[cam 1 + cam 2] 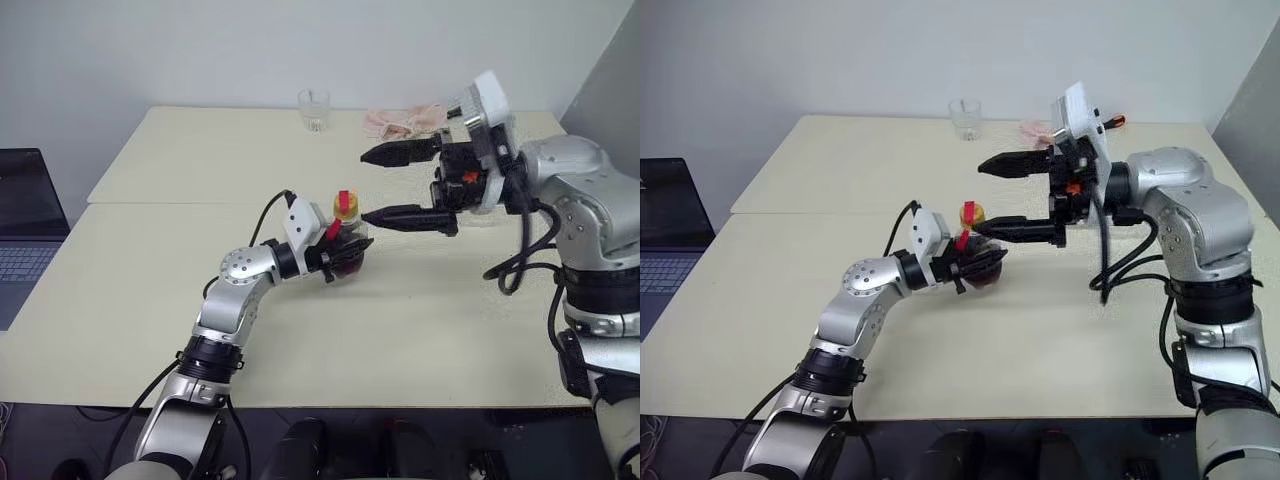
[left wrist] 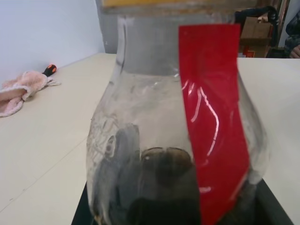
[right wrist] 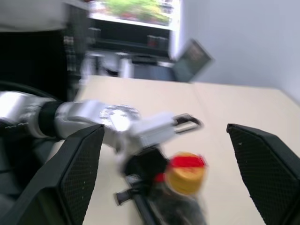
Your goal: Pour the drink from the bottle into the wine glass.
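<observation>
My left gripper [image 1: 335,256] is shut on the bottle [image 1: 346,240], a small clear stubby one held upright just above the table's middle. Its yellow cap [image 1: 342,207] is on, and a red strip [image 2: 213,131] runs down the neck. The dark drink [image 2: 159,187] lies in the bottle's bottom. My right gripper [image 1: 375,186] hangs open just right of and above the cap, pointing left, one finger [image 1: 395,154] high and the other finger [image 1: 400,217] level with the cap. In the right wrist view the cap [image 3: 186,173] sits between the spread fingers. The wine glass is hidden.
A short clear tumbler [image 1: 314,110] stands at the table's far edge, with a pink cloth [image 1: 400,122] to its right. A laptop [image 1: 25,225] sits off the table's left side. A seam [image 1: 180,203] crosses the tabletop behind the bottle.
</observation>
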